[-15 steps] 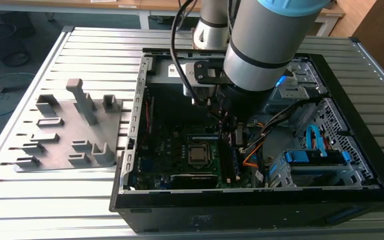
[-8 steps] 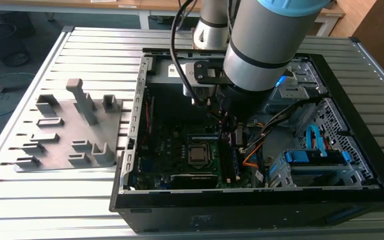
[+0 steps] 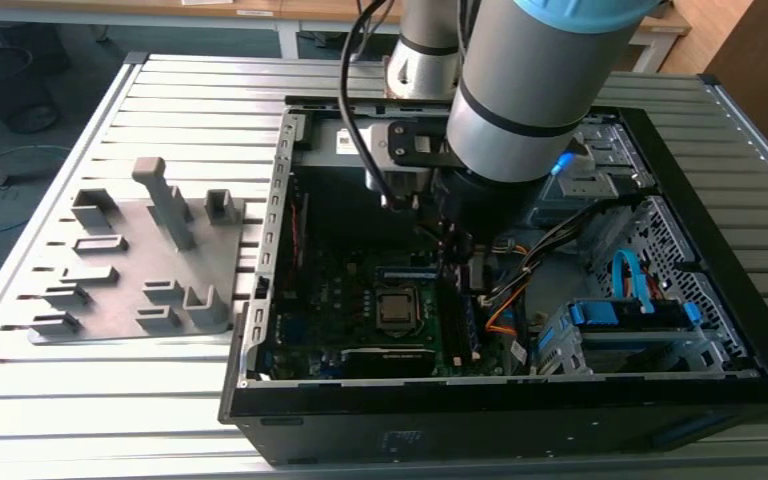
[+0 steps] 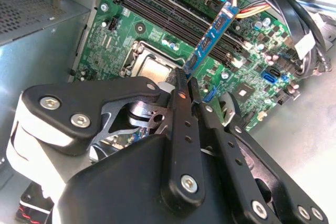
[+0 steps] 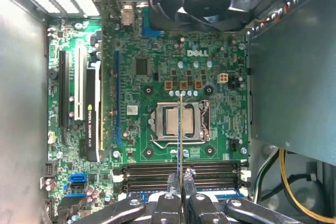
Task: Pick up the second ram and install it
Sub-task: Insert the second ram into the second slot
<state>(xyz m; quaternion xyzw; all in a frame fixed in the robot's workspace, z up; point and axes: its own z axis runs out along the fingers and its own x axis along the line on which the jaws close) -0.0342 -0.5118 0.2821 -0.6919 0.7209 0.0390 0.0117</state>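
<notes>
End effector point(image 4: 185, 81) closed on second ram point(image 4: 212, 38), pinching one end of the stick between its two black fingers point(image 4: 181, 124). The blue-green board juts straight out past the fingertips. In first wrist view the ram shows edge-on as a thin line crossing the CPU socket point(image 5: 168, 121), with the dark memory slots point(image 5: 147, 174) lying near the fingertips. In second wrist view the stick hangs over the green motherboard point(image 4: 110, 51), its far end level with the memory slots; contact with the board cannot be judged. Exterior view: arm point(image 3: 531, 90) reaches down into the open computer case point(image 3: 267, 300), which sits on the slatted desk point(image 3: 117, 410) beside a grey fixture tray point(image 3: 144, 260).
</notes>
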